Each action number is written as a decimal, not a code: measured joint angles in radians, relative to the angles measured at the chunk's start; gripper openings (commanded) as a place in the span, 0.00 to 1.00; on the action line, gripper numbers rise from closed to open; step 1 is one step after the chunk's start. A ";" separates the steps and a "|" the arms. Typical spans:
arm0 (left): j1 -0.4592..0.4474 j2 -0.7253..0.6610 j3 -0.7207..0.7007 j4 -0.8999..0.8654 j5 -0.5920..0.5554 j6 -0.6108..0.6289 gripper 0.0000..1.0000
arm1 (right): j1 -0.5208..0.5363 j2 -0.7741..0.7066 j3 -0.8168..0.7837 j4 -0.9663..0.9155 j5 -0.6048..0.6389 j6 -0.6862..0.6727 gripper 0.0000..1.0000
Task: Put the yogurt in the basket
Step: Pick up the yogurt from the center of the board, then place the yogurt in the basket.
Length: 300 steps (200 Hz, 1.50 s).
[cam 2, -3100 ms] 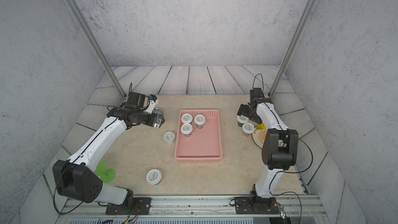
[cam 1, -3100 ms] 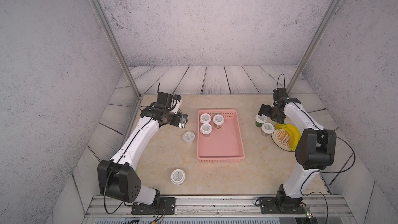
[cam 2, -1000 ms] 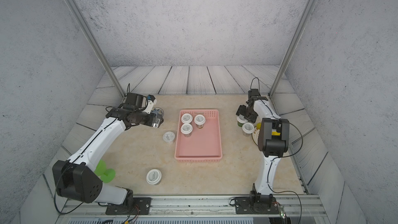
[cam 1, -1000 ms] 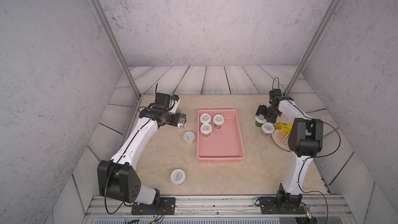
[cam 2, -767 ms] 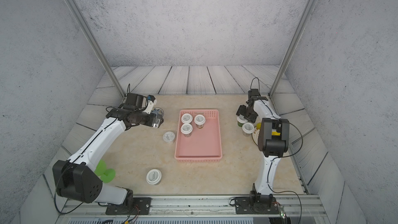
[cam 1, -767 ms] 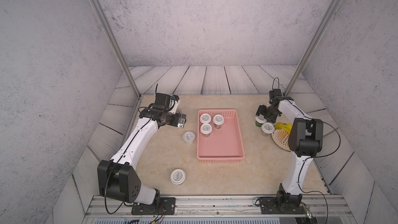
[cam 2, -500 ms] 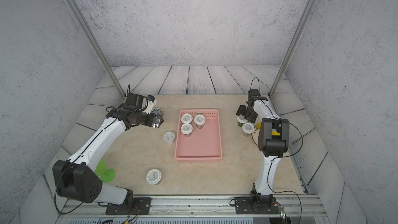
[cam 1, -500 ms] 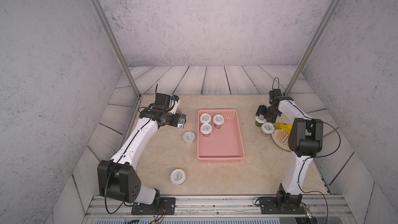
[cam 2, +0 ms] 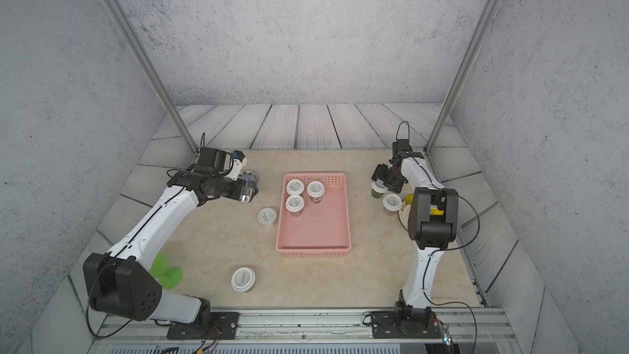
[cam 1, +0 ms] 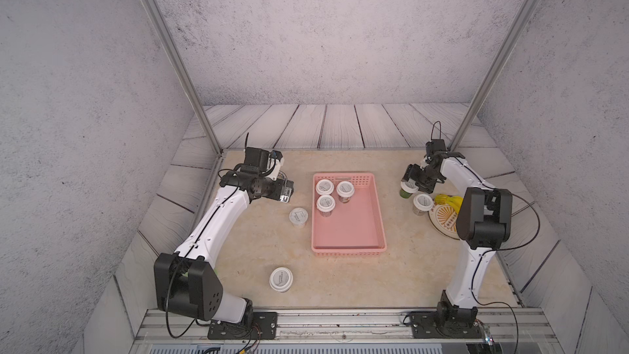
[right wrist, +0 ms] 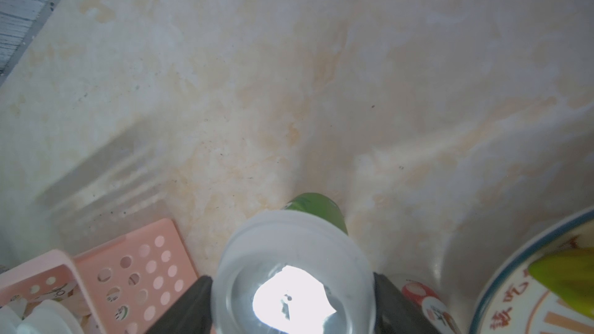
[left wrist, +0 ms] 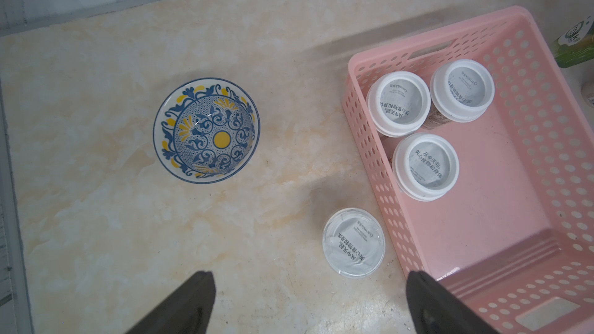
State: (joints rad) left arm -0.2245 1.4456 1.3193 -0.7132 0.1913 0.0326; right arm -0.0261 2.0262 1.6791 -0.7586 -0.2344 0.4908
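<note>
Marble tabletop, left claw (left wrist: pixel 308 303) spread wide, right claw (right wrist: pixel 292 303) seemingly pinching green yogurt cup (right wrist: pixel 316 208) beside basket (cam 1: pixel 347 229)

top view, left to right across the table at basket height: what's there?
Left gripper → loose yogurt cup → pink basket with three cups → green cup in the right gripper → cup by the plate → banana plate.

Bare near half of the basket (cam 1: pixel 349 229), three yogurt cups (cam 1: pixel 325 203) crowding its far end.
</note>
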 measured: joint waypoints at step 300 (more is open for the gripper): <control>0.022 -0.007 -0.019 0.016 0.004 0.000 0.98 | 0.344 -0.445 -0.224 -0.056 -0.059 0.058 0.78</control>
State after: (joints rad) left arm -0.2028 1.4384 1.3003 -0.6968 0.1955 0.0330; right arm 0.3176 1.5814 1.4551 -0.8150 -0.2935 0.5491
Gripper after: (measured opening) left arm 0.985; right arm 0.776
